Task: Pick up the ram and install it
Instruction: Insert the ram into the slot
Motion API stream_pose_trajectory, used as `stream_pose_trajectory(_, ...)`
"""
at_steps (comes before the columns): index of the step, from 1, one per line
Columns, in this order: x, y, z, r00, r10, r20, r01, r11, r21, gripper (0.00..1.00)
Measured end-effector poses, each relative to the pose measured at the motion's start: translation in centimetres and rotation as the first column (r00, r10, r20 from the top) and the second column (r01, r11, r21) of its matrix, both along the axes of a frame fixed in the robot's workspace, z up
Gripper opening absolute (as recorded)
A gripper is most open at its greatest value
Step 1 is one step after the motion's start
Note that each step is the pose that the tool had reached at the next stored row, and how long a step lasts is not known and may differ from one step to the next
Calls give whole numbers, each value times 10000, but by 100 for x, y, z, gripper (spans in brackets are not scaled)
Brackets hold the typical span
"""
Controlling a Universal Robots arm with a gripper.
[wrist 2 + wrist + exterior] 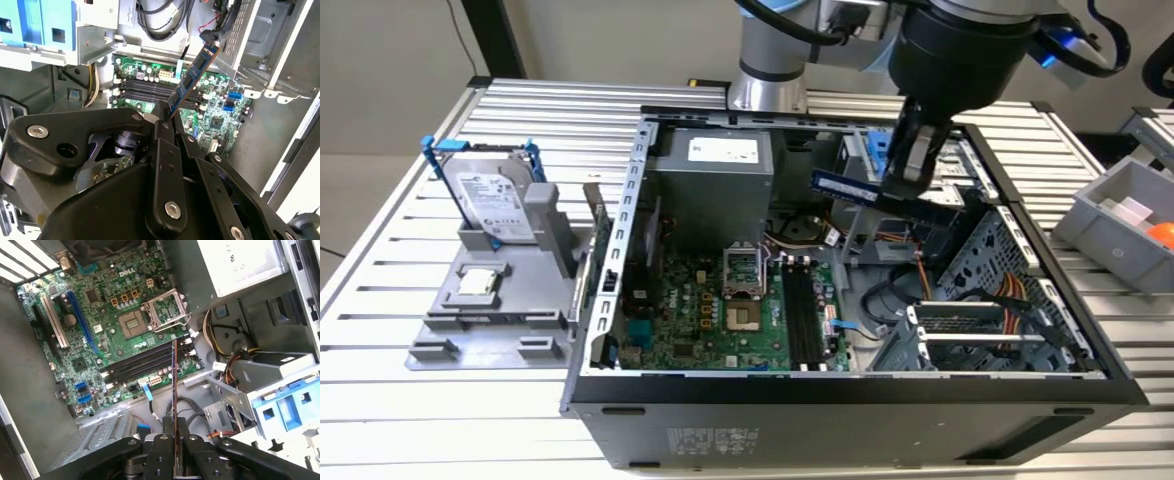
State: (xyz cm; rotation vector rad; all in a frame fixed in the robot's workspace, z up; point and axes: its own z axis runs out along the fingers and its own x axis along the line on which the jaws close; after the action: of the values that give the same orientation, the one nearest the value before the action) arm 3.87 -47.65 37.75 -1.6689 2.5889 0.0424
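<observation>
The ram (845, 187) is a narrow blue-green stick with dark chips, held in the air over the open computer case (607, 290). My gripper (903, 185) is shut on the middle of it, well above the motherboard (707, 320). In the second wrist view the ram (192, 80) juts out slantwise from the fingers (161, 131). In the first wrist view the ram (174, 385) is edge-on, over the black memory slots (137, 366), which hold no stick. The same slots (803, 315) lie beside the processor socket (744, 290).
A silver hard drive in a blue frame (494, 200) and a small square silver chip (478, 283) sit on a grey fixture at the exterior view's left. The power supply (714, 175), cables (807, 232) and a drive cage (987, 320) crowd the case. A grey bin (1121, 225) stands at the right.
</observation>
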Motion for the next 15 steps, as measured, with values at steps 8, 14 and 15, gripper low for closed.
stream_pose_trajectory(8, -14, 0, 0, 9955, -946, 0, 946, 9955, 0, 0)
stream_pose_trajectory(14, -22, 0, -1, 9861, -1662, 0, 1662, 9861, 0, 0)
stream_pose_trajectory(15, -23, 0, -1, 9837, -1796, 0, 1796, 9837, 1, 0)
